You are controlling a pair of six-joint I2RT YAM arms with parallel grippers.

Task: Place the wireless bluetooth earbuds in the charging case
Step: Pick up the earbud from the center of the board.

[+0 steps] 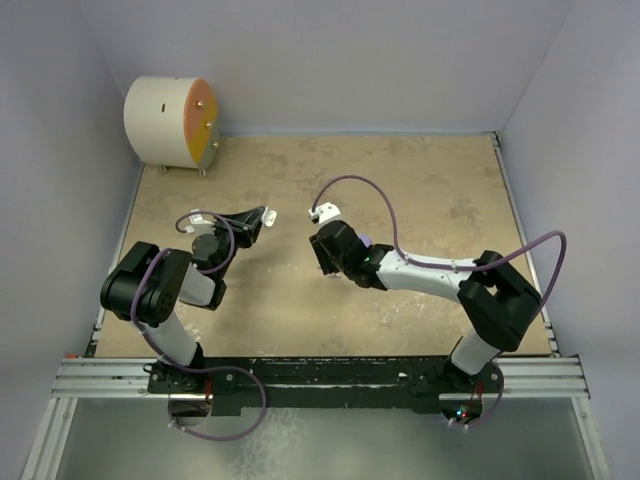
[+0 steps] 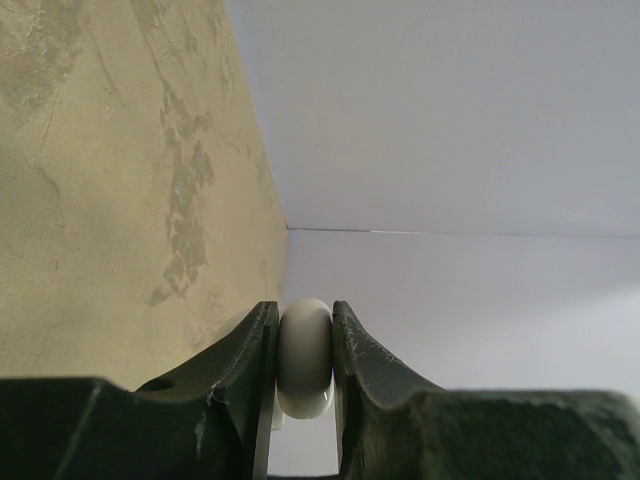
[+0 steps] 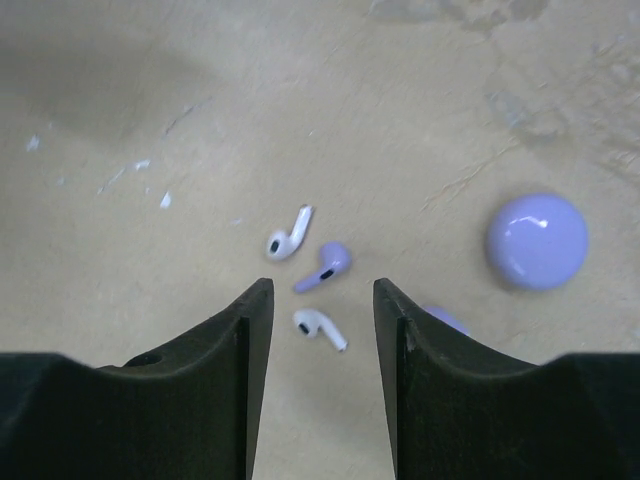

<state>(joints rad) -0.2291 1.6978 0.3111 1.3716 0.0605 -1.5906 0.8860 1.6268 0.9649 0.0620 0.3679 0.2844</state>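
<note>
looking down at a slant through the right gripper (image 3: 322, 292), fingers part open, gripping nothing. lying in the gap between them in the wrist view: lower white earbud (image 3: 320, 328), head toward the left finger, stem slanting down toward the right one, so its long axis sits diagonal to the closing line. just beyond the fingertips, lilac earbud (image 3: 323, 268), head up-right, stem down-left, slanted the other way. farther out and a touch left, upper white earbud (image 3: 290, 233), stem pointing up and away. all three close together on the table (image 3: 150, 100), none touching. tiny, smooth, stemmed things, each with a dark spot near the head.

off to the right, well apart from the buds: lilac charging case, closed, glossy, rounded side up. peeking from behind the right finger, another lilac bit (image 3: 445, 318), too hidden to name.

pinching the white charging case (image 2: 305, 365) on edge: left gripper (image 2: 304, 312), pressed onto both faces, rolled sideways, aimed at the far wall. so, two separate cases, one held and one lying loose.

judging by this, right arm much nearer the buds; probably a straight drop with a small wrist turn to square up on a stem.
</note>
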